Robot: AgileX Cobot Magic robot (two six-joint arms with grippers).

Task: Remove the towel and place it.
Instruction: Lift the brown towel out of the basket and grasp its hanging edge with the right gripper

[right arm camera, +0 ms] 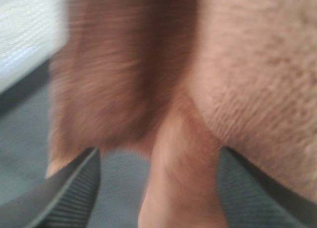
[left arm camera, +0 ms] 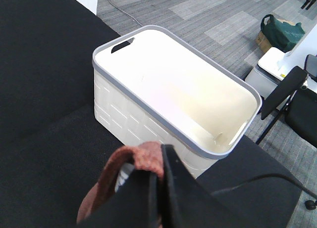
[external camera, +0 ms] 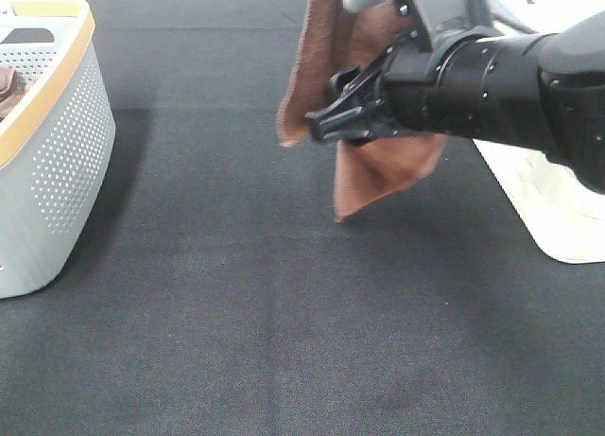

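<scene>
Wide-spread right jaws around towel [external camera: 388,171]

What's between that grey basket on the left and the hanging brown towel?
Nothing: in the exterior high view only bare black mat lies between the grey basket and the towel.
</scene>
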